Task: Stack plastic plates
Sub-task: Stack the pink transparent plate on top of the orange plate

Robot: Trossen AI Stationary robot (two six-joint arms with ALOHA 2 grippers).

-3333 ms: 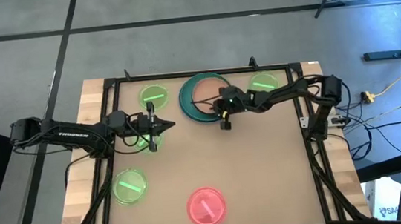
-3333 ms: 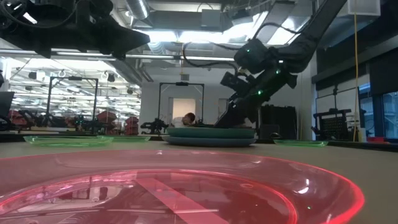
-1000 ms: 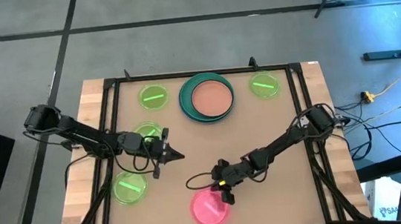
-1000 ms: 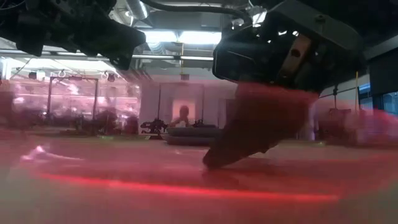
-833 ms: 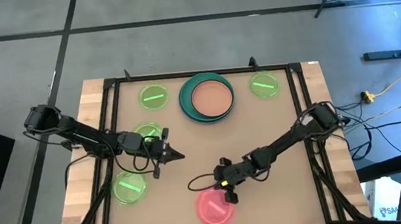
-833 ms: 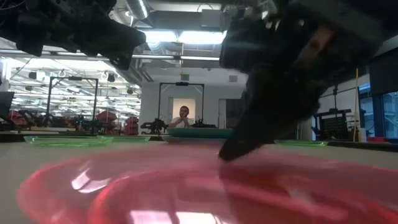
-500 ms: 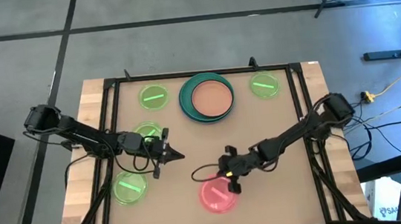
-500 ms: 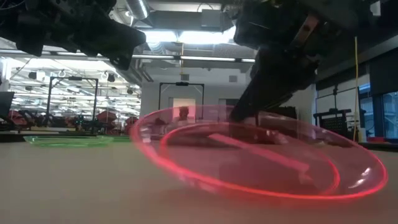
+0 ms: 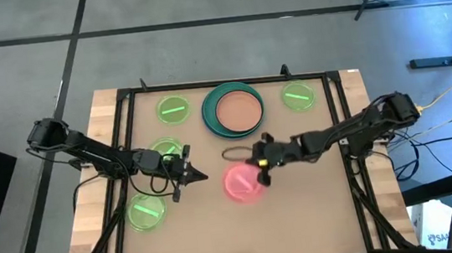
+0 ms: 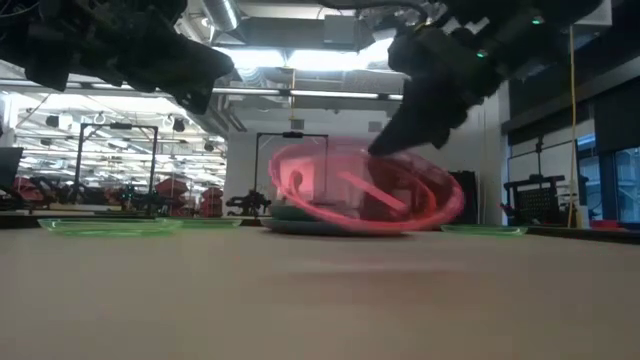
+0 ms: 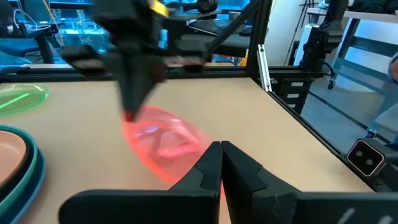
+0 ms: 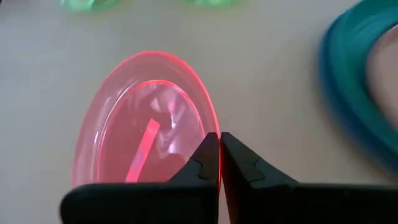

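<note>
1. The right gripper (image 9: 262,170) sits at the centre of the high view, its jaws pinching the rim of the pink plate (image 9: 244,183).
2. In the low view the pink plate (image 10: 366,191) hangs tilted, clear of the worktop (image 10: 320,300), with the right gripper (image 10: 385,148) gripping its upper right edge.
3. The right wrist view shows the two dark fingers (image 12: 199,167) pressed together over the near rim of the pink plate (image 12: 143,118).
4. The stack of large plates stands at the upper centre of the high view: a teal plate (image 9: 212,114) with a peach plate (image 9: 239,110) lying in it.
5. Four green plates lie on the worktop (image 9: 303,219) in the high view: one at the upper left (image 9: 173,108), one at the upper right (image 9: 298,96), one at the left (image 9: 164,150) beside the left arm, and one at the lower left (image 9: 145,211).
6. The left gripper (image 9: 189,173) hovers left of centre in the high view, near the pink plate but apart from it; its jaws are pressed together on nothing, as the left wrist view shows (image 11: 221,163).
</note>
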